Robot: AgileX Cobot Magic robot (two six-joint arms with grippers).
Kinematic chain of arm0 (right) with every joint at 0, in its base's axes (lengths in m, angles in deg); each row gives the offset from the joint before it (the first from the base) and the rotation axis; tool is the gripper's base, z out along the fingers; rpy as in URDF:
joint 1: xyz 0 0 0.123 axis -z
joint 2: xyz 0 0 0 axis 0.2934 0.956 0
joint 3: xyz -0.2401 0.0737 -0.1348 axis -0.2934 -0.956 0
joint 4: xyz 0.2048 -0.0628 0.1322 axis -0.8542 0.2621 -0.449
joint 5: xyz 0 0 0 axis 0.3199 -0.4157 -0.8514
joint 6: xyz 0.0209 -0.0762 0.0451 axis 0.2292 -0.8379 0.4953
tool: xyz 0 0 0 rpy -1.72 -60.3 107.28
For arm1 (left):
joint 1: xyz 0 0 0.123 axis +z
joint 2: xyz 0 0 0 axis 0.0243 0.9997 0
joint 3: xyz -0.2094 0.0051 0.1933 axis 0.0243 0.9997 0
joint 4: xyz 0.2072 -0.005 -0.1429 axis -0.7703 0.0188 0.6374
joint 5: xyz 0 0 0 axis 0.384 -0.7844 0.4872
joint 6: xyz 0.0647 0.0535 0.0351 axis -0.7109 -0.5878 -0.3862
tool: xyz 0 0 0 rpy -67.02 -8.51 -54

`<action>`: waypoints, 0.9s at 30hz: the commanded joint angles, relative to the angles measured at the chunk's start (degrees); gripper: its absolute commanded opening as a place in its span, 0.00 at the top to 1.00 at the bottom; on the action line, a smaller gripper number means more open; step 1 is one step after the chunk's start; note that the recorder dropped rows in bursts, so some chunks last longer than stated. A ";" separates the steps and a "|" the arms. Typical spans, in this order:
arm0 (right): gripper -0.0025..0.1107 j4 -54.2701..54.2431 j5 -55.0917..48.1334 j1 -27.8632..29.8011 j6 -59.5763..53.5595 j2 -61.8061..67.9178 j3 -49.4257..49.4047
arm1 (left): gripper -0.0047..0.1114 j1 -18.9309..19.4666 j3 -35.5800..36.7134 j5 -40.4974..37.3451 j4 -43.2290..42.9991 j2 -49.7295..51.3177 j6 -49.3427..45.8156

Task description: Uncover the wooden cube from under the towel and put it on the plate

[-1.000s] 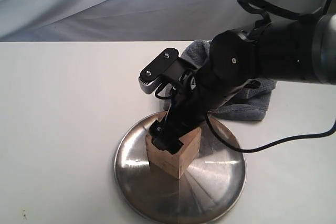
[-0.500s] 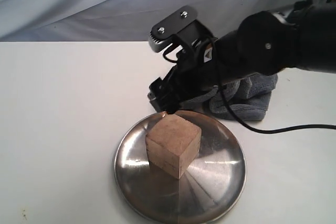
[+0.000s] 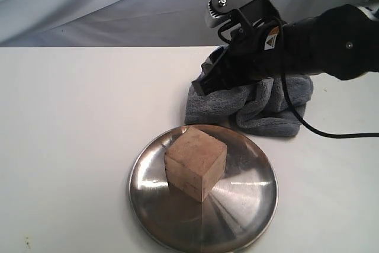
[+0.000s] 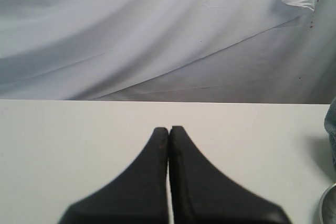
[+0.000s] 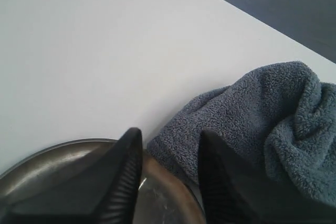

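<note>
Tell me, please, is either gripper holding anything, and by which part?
Nothing is held: the right gripper is open, the left gripper shut empty, and the wooden cube sits free on the plate.

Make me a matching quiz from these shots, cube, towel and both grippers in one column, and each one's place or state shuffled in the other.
1. wooden cube
2. towel
3. left gripper
4. right gripper

a. open, holding nothing
b. sitting on the plate
c. shut, holding nothing
d. rumpled on the table next to the plate

Pairs: 1-b, 2-d, 3-c, 4-a.
</note>
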 commanded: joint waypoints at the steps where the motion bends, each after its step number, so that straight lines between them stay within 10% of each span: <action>1: 0.78 0.61 1.40 0.41 0.32 -0.47 -0.40 | 0.95 0.11 0.25 0.03 -0.04 -0.09 0.04; 8: 0.98 0.61 4.95 1.62 0.32 -0.47 -0.40 | 0.95 0.11 0.25 0.03 -0.04 -0.09 0.17; 27: 0.98 12.99 9.04 28.09 19.92 -1.90 -0.40 | 0.95 0.11 0.25 0.03 -0.04 -0.09 0.04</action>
